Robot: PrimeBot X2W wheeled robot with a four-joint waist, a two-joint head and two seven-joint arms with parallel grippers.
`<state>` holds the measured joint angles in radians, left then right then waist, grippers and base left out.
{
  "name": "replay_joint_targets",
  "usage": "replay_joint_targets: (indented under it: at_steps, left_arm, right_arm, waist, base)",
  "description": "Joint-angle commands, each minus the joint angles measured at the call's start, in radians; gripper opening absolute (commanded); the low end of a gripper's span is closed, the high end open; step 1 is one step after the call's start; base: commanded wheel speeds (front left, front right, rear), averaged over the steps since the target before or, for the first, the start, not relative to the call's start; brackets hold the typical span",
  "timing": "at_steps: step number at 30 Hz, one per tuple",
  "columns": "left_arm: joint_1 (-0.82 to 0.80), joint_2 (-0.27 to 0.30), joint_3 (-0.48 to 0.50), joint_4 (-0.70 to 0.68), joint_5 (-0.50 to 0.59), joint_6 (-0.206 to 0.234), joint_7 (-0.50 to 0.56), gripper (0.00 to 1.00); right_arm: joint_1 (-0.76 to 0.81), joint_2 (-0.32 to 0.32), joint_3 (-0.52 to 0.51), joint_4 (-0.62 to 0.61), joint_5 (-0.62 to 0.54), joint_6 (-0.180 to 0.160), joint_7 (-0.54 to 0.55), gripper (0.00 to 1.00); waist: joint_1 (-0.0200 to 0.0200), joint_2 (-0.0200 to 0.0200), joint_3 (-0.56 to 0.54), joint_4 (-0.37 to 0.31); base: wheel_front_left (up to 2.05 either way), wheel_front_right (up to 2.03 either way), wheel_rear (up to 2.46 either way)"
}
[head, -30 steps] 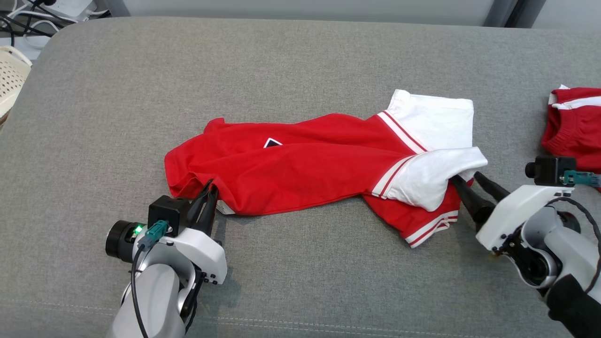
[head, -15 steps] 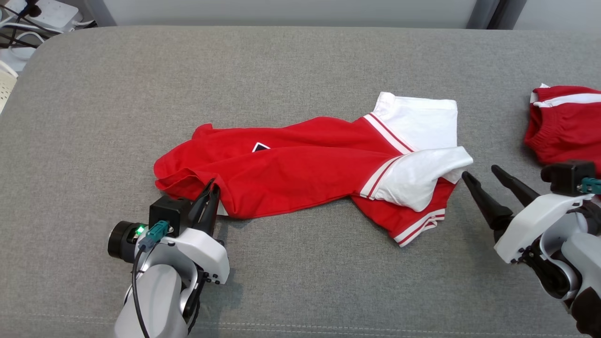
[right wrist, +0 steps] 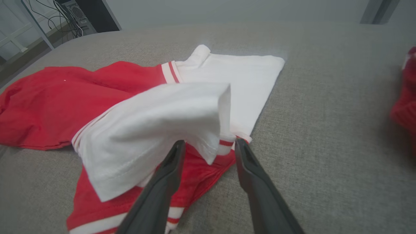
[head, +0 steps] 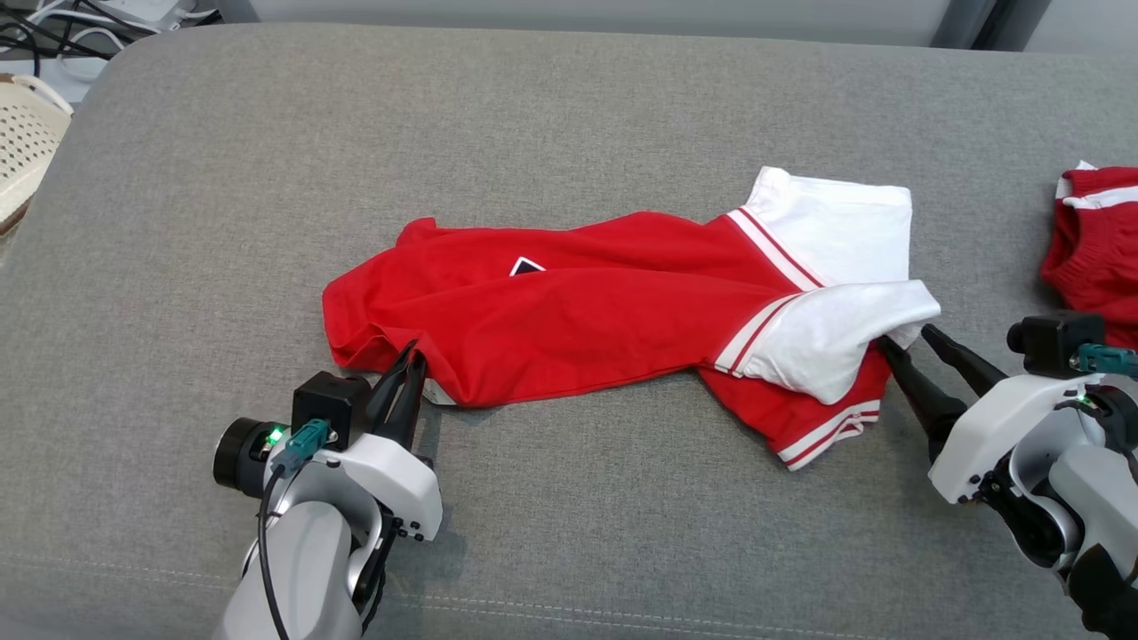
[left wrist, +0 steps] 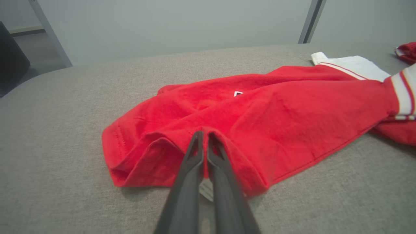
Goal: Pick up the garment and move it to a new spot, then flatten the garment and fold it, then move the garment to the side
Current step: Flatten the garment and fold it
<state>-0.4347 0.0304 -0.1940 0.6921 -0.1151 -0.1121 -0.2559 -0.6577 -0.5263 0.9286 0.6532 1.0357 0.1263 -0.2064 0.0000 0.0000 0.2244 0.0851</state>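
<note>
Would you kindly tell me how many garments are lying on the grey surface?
2: a red-and-white shirt mid-surface, and a second red garment at the right edge, partly cut off.

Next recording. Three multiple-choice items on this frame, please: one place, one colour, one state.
1. Where does the second red garment lie?
A. At the head view's right edge, apart from the shirt
B. Under the shirt
C. Folded on top of it

2. What colour are the shirt's sleeves?
A. Blue
B. White, with red stripes at the seam
C. Black

3. How is the left gripper?
A. Open above the cushion
B. Open around a sleeve
C. Shut on the shirt's red hem

Answers: 1 A, bare grey cushion lies between them. 2 B, both sleeves show white. 3 C, the left wrist view shows its fingers pinched together on the hem.
</note>
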Motion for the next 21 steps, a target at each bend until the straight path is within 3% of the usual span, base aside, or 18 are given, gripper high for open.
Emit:
replay_joint_targets:
  at_steps: [1, 3, 4, 10, 16, 21]
  left_arm:
    - [-0.011, 0.02, 0.025, -0.024, -0.011, 0.008, -0.006, 0.0]
    - [-0.01, 0.02, 0.023, -0.023, -0.012, 0.009, -0.006, 0.0]
    - [-0.009, 0.02, 0.022, -0.022, -0.014, 0.011, -0.006, 0.0]
    - [-0.008, 0.02, 0.027, -0.02, -0.009, 0.013, -0.006, 0.0]
    - [-0.016, 0.035, 0.055, -0.051, 0.005, 0.009, -0.006, 0.0]
    - [-0.082, 0.084, 0.074, -0.077, 0.019, 0.002, -0.006, 0.0]
  right_arm:
    - [-0.005, -0.01, 0.002, 0.005, -0.015, 0.004, -0.024, 0.58]
    - [-0.01, -0.004, 0.004, 0.015, -0.02, 0.004, -0.029, 0.44]
    - [-0.012, 0.002, 0.008, 0.019, -0.017, 0.004, -0.031, 0.0]
    - [-0.02, 0.0, 0.004, -0.027, 0.033, 0.004, -0.041, 0.0]
    - [-0.019, -0.034, -0.022, -0.265, 0.15, 0.004, -0.051, 0.0]
    - [-0.029, -0.074, -0.07, -0.444, 0.296, 0.004, -0.052, 0.0]
  waist:
    - [0.0, 0.0, 0.0, 0.006]
    - [0.0, 0.0, 0.001, 0.008]
    - [0.0, 0.0, 0.0, 0.009]
    - [0.0, 0.0, -0.022, 0.003]
    - [0.0, 0.0, -0.069, -0.021]
    - [0.0, 0.0, -0.1, -0.031]
  base:
    - [0.0, 0.0, 0.0]
    - [0.0, 0.0, 0.0]
    - [0.0, 0.0, 0.0]
    - [0.0, 0.0, 0.0]
    - [0.0, 0.0, 0.0]
    - [0.0, 0.0, 0.0]
